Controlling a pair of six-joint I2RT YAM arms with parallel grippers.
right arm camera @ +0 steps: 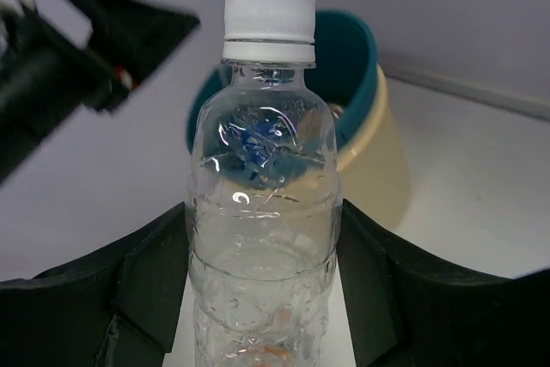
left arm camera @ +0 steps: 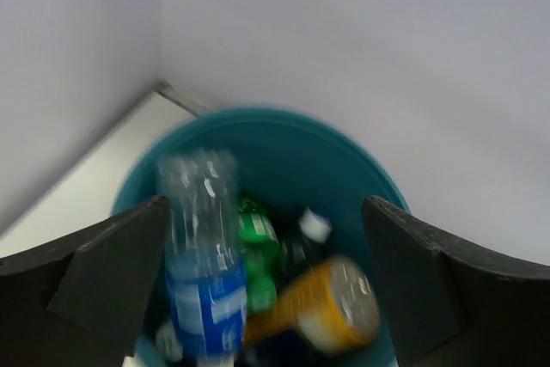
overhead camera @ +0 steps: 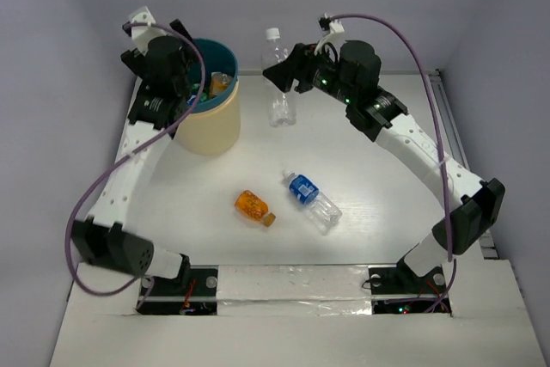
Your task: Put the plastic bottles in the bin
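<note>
Nearest the arm bases, two bottles lie on their sides mid-table [overhead camera: 378,204], apart from each other: an orange bottle [overhead camera: 253,206] slightly to the left and a labelled bottle [overhead camera: 312,201] slightly to the right, both long axes slanting from far-left to near-right. Neither claw is near them. Farther back, the right claw [right arm camera: 262,247] has its fingers set against both sides of the plain clear bottle [overhead camera: 280,92], which stands upright with its cap up. I cannot tell whether its base has left the table. The bin [overhead camera: 215,131] lies just to that claw's left, near the far-left corner, so the carry looks like a short leftward one with the bottle kept vertical. Over the bin the left claw [left arm camera: 266,247] is spread wide and holds nothing. Its wrist view shows the contents: a blurred blue-label bottle [left arm camera: 204,281] free of both fingers inside the rim, a green bottle [left arm camera: 256,255], and a second orange bottle [left arm camera: 318,307]. The overhead view alone shows the two bottles left lying.
</note>
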